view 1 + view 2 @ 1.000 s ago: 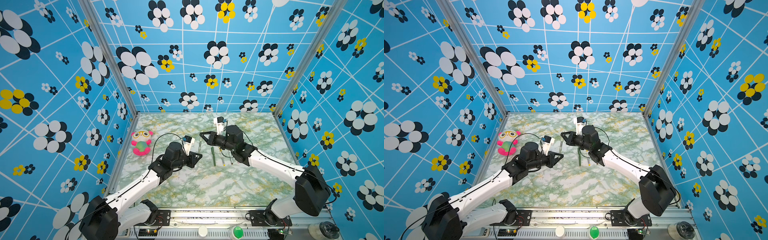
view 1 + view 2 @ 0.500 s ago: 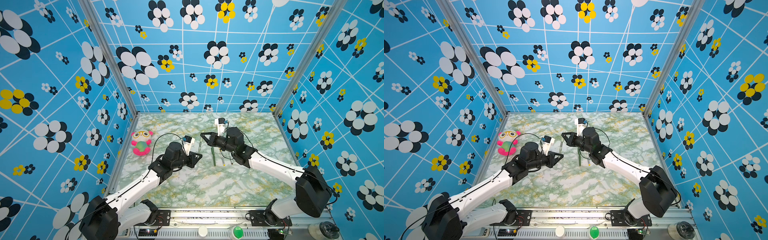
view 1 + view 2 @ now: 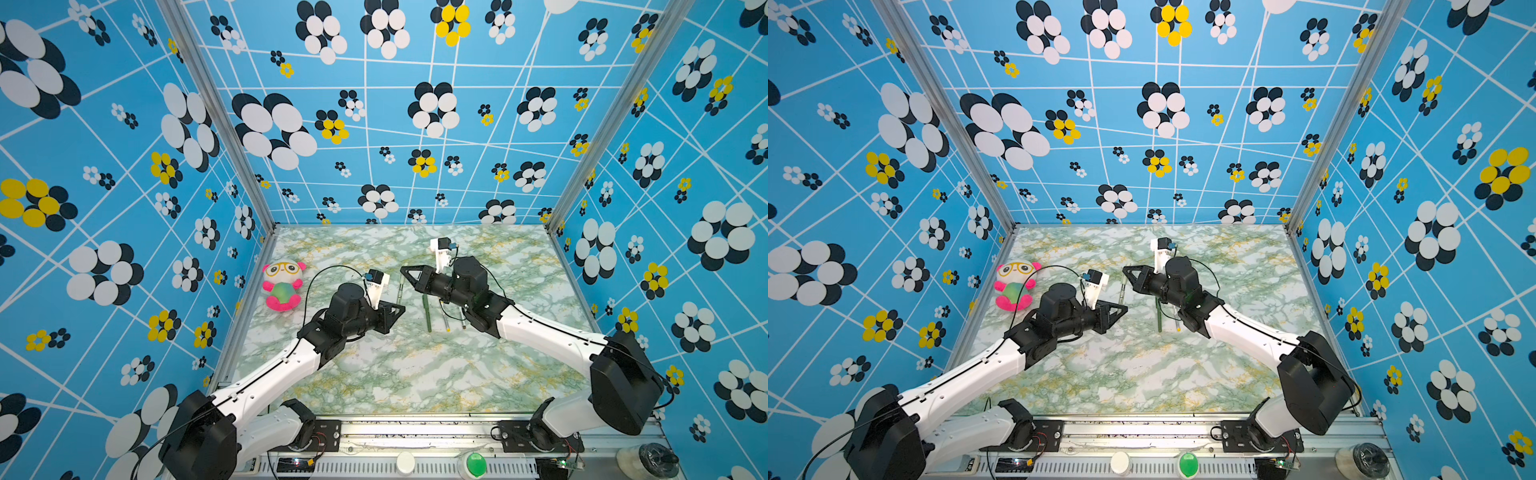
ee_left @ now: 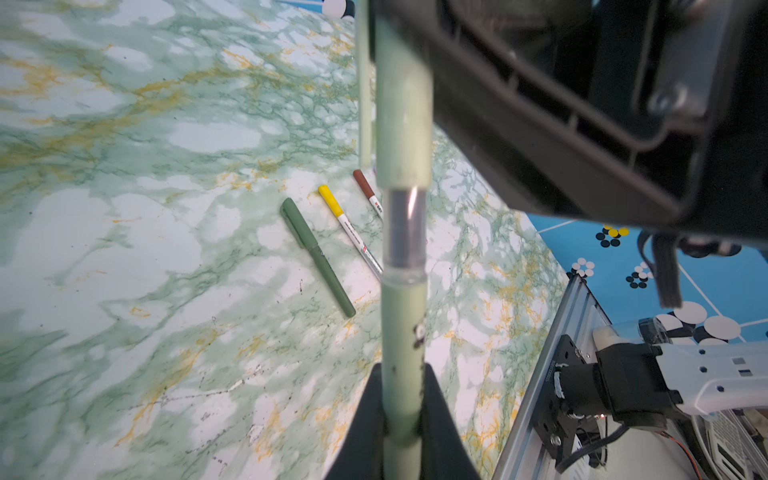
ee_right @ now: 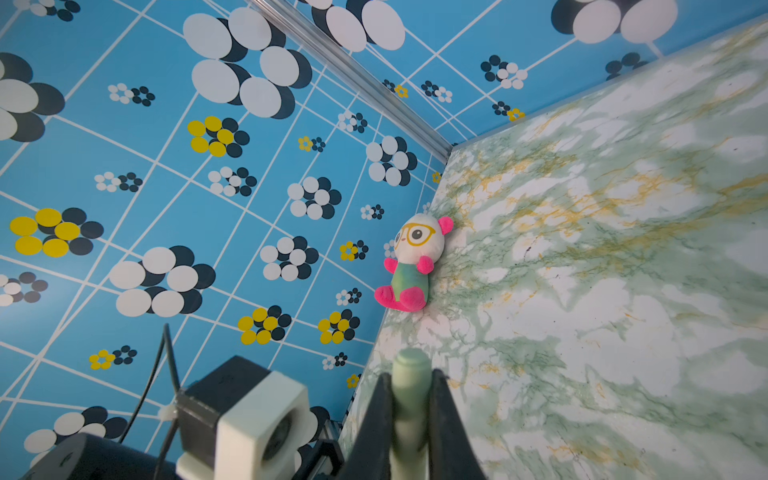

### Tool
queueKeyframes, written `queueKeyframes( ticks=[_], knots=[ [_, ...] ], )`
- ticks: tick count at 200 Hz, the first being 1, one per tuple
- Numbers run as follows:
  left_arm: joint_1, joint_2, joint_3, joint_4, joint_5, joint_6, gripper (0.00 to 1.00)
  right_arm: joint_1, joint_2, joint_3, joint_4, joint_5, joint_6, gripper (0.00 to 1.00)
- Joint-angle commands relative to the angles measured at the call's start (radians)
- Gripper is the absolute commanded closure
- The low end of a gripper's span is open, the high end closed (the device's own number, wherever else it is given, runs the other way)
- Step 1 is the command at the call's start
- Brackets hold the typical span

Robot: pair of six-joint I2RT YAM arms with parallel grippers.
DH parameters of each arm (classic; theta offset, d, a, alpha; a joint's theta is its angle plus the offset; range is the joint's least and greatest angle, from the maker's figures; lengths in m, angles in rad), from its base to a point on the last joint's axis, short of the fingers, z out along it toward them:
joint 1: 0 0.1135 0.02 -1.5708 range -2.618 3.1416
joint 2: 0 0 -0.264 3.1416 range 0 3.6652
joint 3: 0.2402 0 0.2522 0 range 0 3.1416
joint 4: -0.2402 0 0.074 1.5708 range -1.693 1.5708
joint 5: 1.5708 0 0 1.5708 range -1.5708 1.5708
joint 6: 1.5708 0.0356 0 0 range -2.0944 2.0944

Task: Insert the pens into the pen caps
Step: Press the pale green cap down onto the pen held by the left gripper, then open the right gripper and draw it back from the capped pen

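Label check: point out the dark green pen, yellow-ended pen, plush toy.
dark green pen (image 4: 318, 258), left wrist view, barrel
yellow-ended pen (image 4: 356, 239), left wrist view, white barrel
plush toy (image 5: 402, 284), right wrist view, belly

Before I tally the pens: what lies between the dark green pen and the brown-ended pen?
The yellow-ended pen lies between the dark green pen and the brown-ended pen; the left wrist view shows it.

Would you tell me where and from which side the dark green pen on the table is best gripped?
Probably mid-barrel on the dark green pen, from straight above, squeezing across its width: it lies flat on the table, with the yellow-ended pen close alongside.
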Motion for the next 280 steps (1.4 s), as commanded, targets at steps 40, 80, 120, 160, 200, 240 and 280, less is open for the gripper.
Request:
queueKeyframes(
  ticks=[40, 80, 120, 160, 200, 240, 280],
  knots=[
    [0.018, -0.019, 0.006, 0.114, -0.050, 0.021, 1.00, 0.013, 0.002, -0.013, -0.085, -0.007, 0.027, 1.00],
    [0.020, -0.014, 0.020, 0.118, -0.088, 0.044, 1.00, 0.015, 0.033, 0.019, -0.129, -0.104, 0.011, 1.00],
    [0.027, 0.005, 0.049, 0.164, -0.152, 0.085, 1.00, 0.020, 0.084, 0.048, -0.159, -0.214, 0.008, 1.00],
    [0.077, 0.069, 0.141, 0.232, -0.167, 0.121, 1.00, 0.027, 0.127, 0.078, -0.225, -0.279, -0.017, 1.00],
    [0.123, 0.161, 0.250, 0.346, -0.144, 0.114, 1.00, 0.027, 0.169, 0.089, -0.253, -0.305, -0.017, 1.00],
    [0.143, 0.231, 0.349, 0.400, -0.110, 0.115, 1.00, 0.026, 0.185, 0.082, -0.255, -0.308, -0.014, 1.00],
    [0.161, 0.264, 0.431, 0.416, -0.093, 0.122, 1.00, 0.026, 0.211, 0.082, -0.264, -0.317, -0.008, 1.00]
  ],
)
